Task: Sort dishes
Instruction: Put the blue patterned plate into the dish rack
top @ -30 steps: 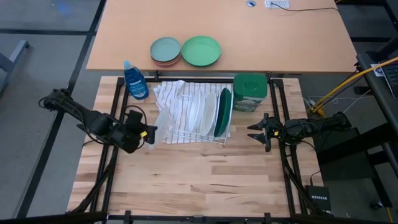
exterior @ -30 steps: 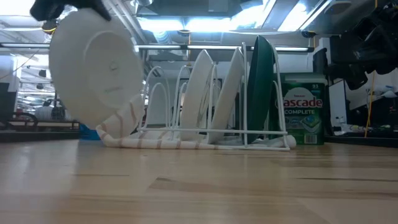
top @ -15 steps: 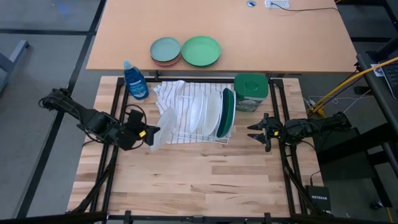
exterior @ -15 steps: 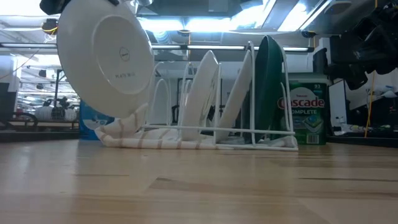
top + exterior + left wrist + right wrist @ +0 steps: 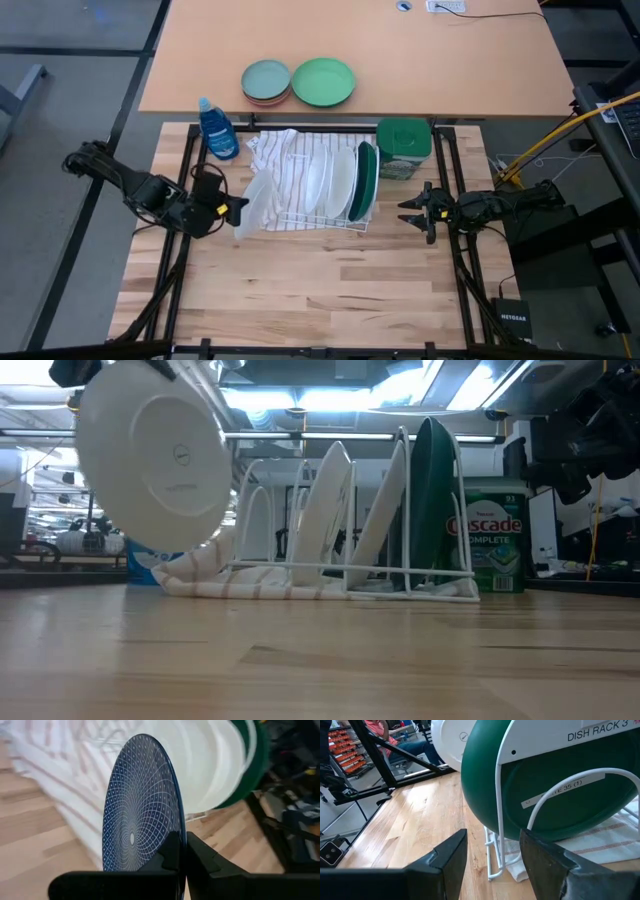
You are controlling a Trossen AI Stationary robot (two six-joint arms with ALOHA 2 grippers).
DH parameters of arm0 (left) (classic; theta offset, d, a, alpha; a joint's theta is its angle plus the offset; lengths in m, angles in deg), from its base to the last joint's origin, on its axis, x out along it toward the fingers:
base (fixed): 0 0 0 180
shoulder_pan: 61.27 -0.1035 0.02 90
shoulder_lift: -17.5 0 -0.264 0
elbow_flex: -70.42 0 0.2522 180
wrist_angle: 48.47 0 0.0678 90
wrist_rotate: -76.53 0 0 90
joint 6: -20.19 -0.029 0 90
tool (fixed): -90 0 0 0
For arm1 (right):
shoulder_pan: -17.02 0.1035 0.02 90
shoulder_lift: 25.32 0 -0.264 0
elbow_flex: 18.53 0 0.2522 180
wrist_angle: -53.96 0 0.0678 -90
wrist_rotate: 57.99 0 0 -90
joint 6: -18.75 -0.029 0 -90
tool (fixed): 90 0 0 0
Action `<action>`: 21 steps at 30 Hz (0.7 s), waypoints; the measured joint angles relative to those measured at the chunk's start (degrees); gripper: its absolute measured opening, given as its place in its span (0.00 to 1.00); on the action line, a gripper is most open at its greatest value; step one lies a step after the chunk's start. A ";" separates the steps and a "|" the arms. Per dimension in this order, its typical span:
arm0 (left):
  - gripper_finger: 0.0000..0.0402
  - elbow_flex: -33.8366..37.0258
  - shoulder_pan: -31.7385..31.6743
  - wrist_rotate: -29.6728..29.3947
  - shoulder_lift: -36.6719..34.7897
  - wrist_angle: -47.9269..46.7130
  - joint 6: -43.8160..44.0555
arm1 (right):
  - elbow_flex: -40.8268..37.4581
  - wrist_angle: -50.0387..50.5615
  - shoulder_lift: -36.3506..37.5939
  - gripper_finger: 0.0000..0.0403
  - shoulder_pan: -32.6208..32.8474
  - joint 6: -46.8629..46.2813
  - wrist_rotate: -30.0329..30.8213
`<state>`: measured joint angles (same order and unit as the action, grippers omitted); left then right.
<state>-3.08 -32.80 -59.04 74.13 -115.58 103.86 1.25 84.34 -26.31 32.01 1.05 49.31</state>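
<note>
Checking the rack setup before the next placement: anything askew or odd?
The two white plates lean hard in the dish rack while the dark green plate stands upright. The striped towel under the rack is rumpled. The left gripper holds the blue plate clear of the rack; the right gripper waits open.

The wooden table [image 5: 320, 275] carries a striped towel [image 5: 290, 160] near its centre toward 12 o'clock, with a wire rack [image 5: 315, 215] on the towel. At 11 o'clock stands a blue bottle [image 5: 217, 128]; at 1 o'clock, a green detergent tub [image 5: 402, 148]. From centre to 6 o'clock the wood is bare.
</note>
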 joint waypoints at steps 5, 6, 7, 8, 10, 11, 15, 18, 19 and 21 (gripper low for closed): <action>0.00 0.00 0.00 -0.36 -2.38 -4.58 2.52 | 0.00 0.00 0.02 0.46 0.01 0.00 0.00; 0.00 0.00 0.00 -0.64 -2.92 -4.76 2.43 | 0.00 -0.02 0.02 0.46 0.00 0.00 0.00; 0.00 0.00 0.00 -0.99 -3.55 -4.72 2.11 | 0.00 -0.02 0.01 0.46 0.00 0.00 0.00; 0.00 0.00 0.00 -1.23 -4.29 -4.46 1.65 | 0.00 0.00 0.01 0.46 0.00 0.00 0.00; 0.00 0.00 0.00 -1.65 -5.80 -3.96 1.60 | 0.00 -0.01 0.01 0.46 0.01 0.00 0.00; 0.00 0.00 0.00 -1.78 -6.51 -3.90 1.42 | 0.00 0.00 0.01 0.46 0.01 0.00 0.00; 0.00 0.00 0.00 -1.42 -9.34 -1.90 -2.72 | 0.00 0.00 0.00 0.46 0.01 0.00 0.00; 0.00 0.00 0.00 -0.84 -11.61 2.44 -8.12 | 0.00 -0.01 0.00 0.46 0.00 0.00 0.00; 0.00 0.00 0.00 -0.70 -12.29 3.85 -10.09 | 0.00 -0.01 0.02 0.46 0.01 0.00 0.00; 0.00 0.00 0.02 -0.59 -13.43 7.64 -14.32 | 0.00 -0.02 0.00 0.46 0.01 0.00 0.00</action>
<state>-3.08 -32.77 -59.63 60.70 -107.94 89.54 1.25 84.32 -26.32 32.03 1.05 49.31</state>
